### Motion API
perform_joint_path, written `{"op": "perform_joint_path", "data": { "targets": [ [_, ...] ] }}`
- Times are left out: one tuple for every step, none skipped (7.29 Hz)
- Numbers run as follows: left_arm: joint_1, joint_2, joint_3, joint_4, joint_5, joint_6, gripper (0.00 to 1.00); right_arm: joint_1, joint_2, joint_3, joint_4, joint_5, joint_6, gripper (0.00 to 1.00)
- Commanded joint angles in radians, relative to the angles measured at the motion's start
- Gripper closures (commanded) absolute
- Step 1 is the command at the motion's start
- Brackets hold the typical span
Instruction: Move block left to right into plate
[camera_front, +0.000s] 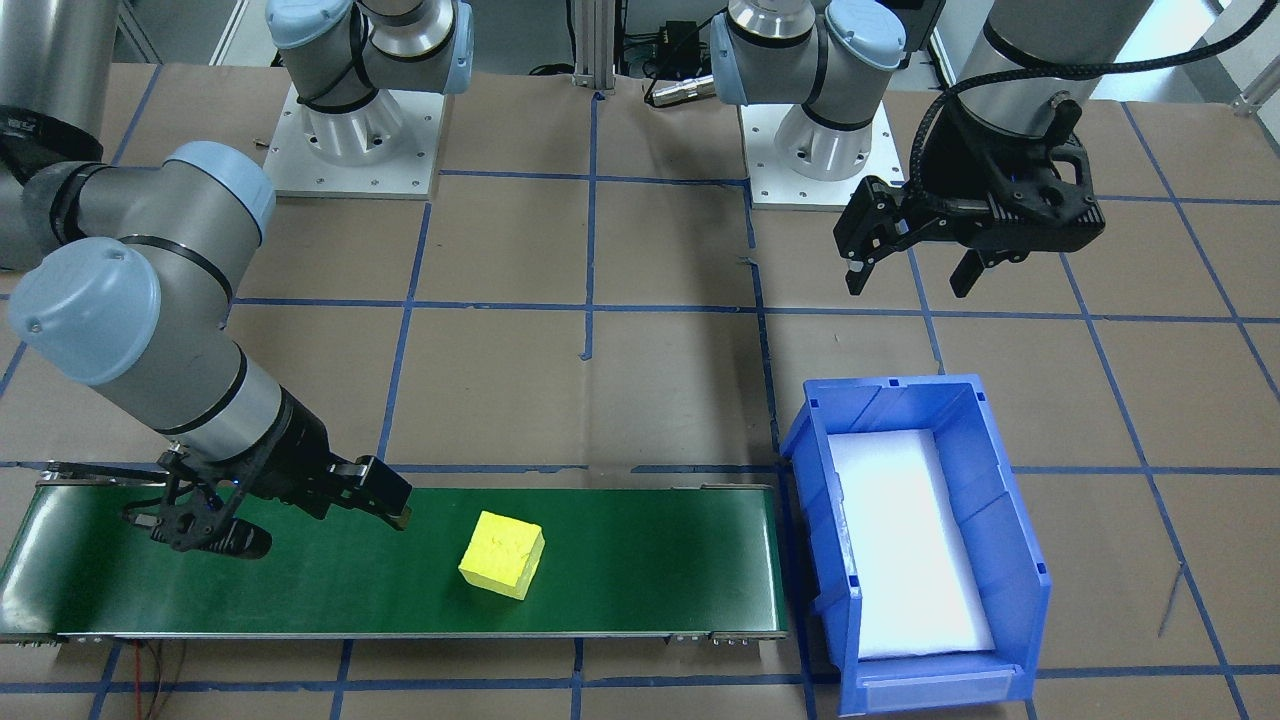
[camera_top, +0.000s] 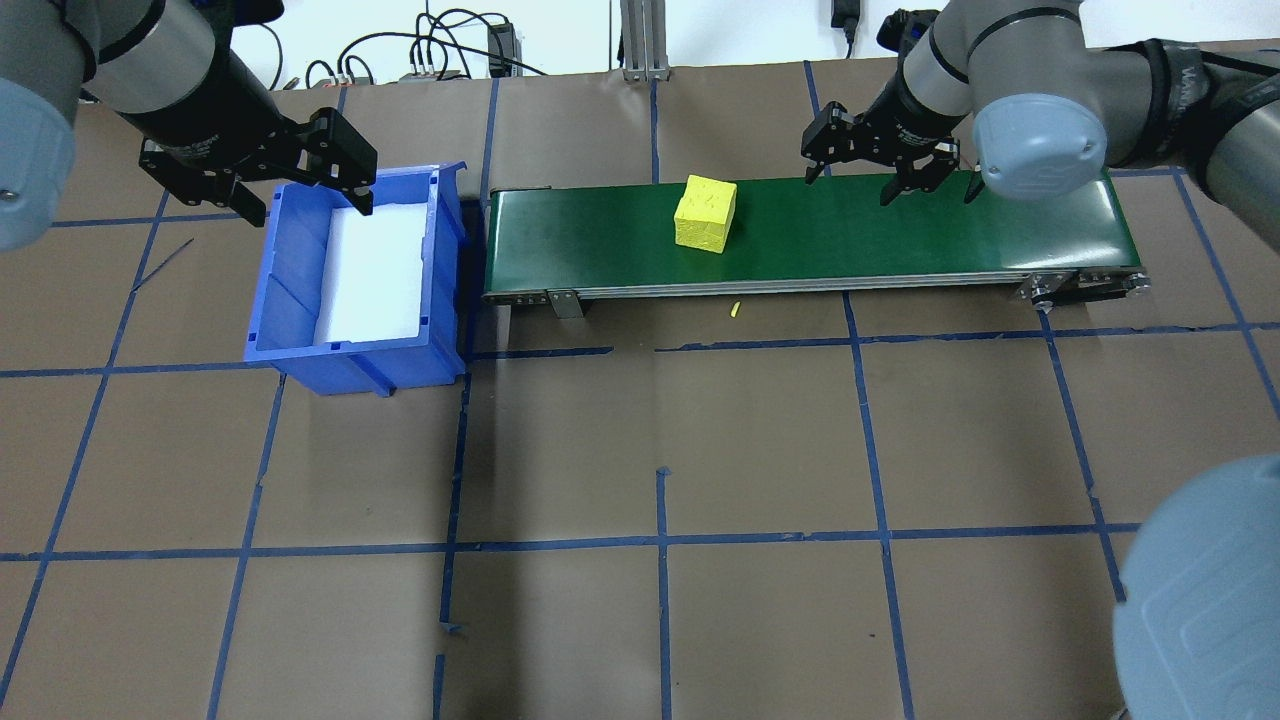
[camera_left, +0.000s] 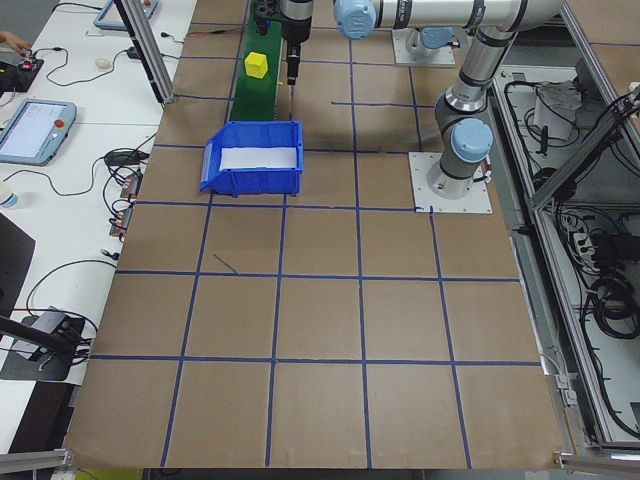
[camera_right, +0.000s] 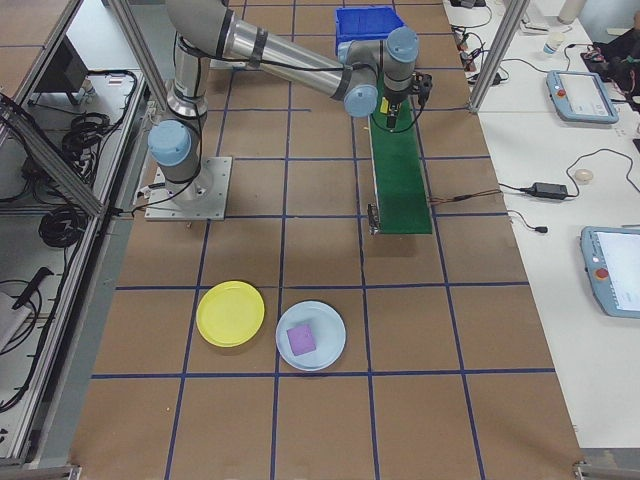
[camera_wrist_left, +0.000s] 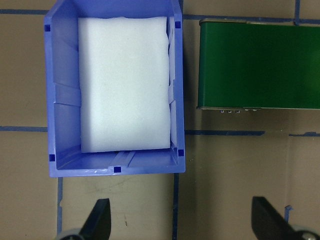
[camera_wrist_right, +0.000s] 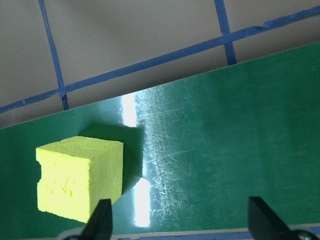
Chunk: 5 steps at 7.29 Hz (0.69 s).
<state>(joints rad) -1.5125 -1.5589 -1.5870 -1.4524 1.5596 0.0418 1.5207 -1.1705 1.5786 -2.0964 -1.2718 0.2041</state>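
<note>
The yellow foam block (camera_front: 502, 555) (camera_top: 706, 212) (camera_wrist_right: 80, 180) rests on the green conveyor belt (camera_front: 640, 560) (camera_top: 900, 235). My right gripper (camera_front: 328, 535) (camera_top: 850, 185) (camera_wrist_right: 181, 222) hovers open over the belt, beside the block and apart from it, with nothing between its fingers. Near the blue bin (camera_front: 1010, 520) (camera_wrist_left: 62, 100), my left gripper (camera_front: 908, 288) (camera_top: 308, 205) (camera_wrist_left: 181, 220) hangs open and empty. The yellow plate (camera_right: 230, 314) lies empty on the table far from the belt, shown only in the exterior right view.
The blue bin (camera_top: 290, 290) holds a white foam pad and stands at the belt's end. A light-blue plate (camera_right: 325, 355) with a purple block (camera_right: 301, 338) sits beside the yellow plate. The brown table carries a grid of blue tape.
</note>
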Motion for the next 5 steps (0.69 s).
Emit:
{"op": "perform_joint_path", "data": {
  "targets": [
    [-0.011, 0.019, 0.002, -0.035, 0.025, -0.008, 0.0, 0.003, 0.026, 0.0, -0.019, 0.052, 0.027, 0.04],
    [-0.014, -0.001, 0.002, -0.033, 0.014, -0.011, 0.0, 0.003, 0.041, 0.0, -0.036, 0.072, 0.073, 0.03],
    [-0.02, 0.011, -0.004, -0.036, 0.008, 0.001, 0.0, 0.003, 0.041, -0.002, -0.042, 0.072, 0.075, 0.03],
    [-0.025, 0.017, -0.004, -0.048, 0.016, 0.001, 0.0, 0.003, 0.043, -0.002, -0.042, 0.072, 0.075, 0.03],
    [-0.04, -0.001, -0.01, -0.099, 0.002, 0.004, 0.0, 0.003, 0.049, -0.002, -0.042, 0.074, 0.075, 0.03]
  ]
}}
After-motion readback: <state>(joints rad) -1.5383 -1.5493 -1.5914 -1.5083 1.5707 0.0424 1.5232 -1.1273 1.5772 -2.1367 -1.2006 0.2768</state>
